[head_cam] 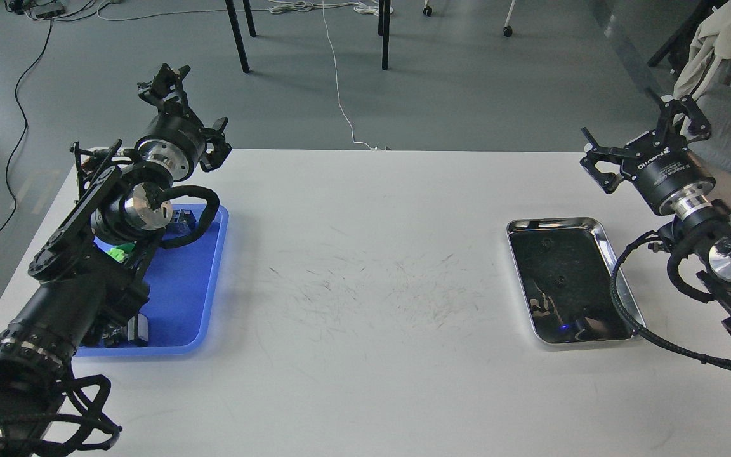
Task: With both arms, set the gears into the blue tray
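Observation:
The blue tray lies at the table's left side, largely covered by my left arm. My left gripper is raised above the tray's far end, open, with nothing between its fingers. My right gripper hovers open and empty beyond the far right corner of the steel tray. Small dark round shapes show faintly on the steel tray's mirror-like floor; whether they are gears or only reflections is hard to tell.
In the blue tray lie black blocky parts and a green-capped piece, partly hidden under my left arm. The white table is scuffed in the middle. Chair legs and cables are on the floor beyond it.

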`<state>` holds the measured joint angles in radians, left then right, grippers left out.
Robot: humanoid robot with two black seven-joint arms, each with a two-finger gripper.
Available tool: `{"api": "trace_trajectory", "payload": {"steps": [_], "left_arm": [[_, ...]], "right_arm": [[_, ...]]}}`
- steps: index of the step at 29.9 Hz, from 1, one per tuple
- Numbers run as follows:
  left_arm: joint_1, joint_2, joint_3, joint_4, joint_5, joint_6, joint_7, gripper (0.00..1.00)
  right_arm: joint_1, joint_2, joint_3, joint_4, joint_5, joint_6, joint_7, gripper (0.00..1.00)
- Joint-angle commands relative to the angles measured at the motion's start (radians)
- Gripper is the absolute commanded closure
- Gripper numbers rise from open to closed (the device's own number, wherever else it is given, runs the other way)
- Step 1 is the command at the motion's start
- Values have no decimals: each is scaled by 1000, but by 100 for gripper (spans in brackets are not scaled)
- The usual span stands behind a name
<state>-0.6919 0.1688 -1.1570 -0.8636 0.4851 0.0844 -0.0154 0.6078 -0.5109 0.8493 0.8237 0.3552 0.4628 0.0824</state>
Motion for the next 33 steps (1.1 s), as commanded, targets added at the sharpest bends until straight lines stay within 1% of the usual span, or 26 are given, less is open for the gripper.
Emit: {"api": "trace_trajectory", "payload": {"steps": [1, 3, 9, 15, 24, 30, 33], "left_arm": [[2, 0, 11, -2, 13, 0, -21, 2], [0, 1, 29, 0, 10, 0, -49, 2], [0, 3, 31, 3, 1, 0, -61, 2], [2, 8, 34, 11, 0, -2, -49, 2], [3, 9, 34, 11, 0, -3, -60, 2], [2, 9, 36, 11, 7, -2, -61, 2], [3, 12, 36, 11, 7, -3, -61, 2]], "right_arm": [[4, -1, 0, 0, -1, 0, 0, 1], [4, -1, 0, 0, -1, 0, 0, 1], [6, 0, 4, 0, 1, 0, 0, 1], [12, 5, 4, 0, 1, -1, -1, 1], [18, 15, -15, -1, -7, 0, -3, 1], [50, 9, -24, -5, -64, -3, -3, 1], [87, 9, -76, -15, -117, -3, -9, 1]]}}
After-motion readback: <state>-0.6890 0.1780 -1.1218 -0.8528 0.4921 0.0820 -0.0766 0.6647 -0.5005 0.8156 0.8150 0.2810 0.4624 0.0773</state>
